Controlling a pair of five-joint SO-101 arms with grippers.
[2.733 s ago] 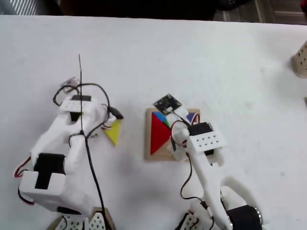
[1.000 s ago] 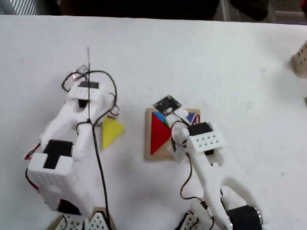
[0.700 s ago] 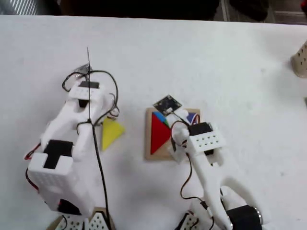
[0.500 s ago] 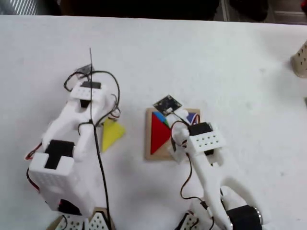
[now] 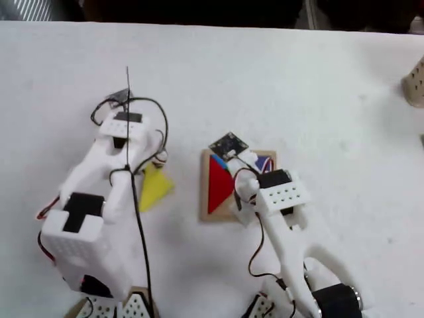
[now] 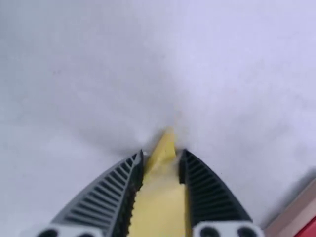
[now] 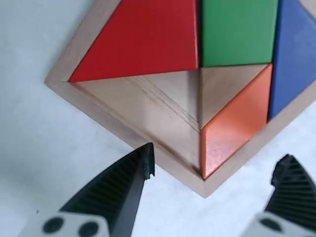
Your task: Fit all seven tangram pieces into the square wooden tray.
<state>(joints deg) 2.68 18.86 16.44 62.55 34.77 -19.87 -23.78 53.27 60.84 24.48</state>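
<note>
Left wrist view, left gripper [image 6: 160,160]: its two ribbed fingers are pinching the yellow triangle [image 6: 160,197] between them, and the piece's tip is poking out past the fingertips toward the white table [image 6: 148,59].
Yellow triangle, high view: it is sitting in the table's left half, tucked against the left arm and apart from the left side of the tray [image 5: 204,192]. I cannot tell whether it is touching the table.
Right gripper [image 7: 217,165]: its jaws are standing wide apart, holding nothing, and hovering over one corner of the tray.
Tray: it is lying near the table's middle, toward the near edge.
Pieces in the tray: a red triangle [image 7: 148,39], a green piece [image 7: 237,29], a blue piece [image 7: 296,59] and an orange parallelogram [image 7: 232,123] are lying flat inside, with bare wood showing between red and orange.
</note>
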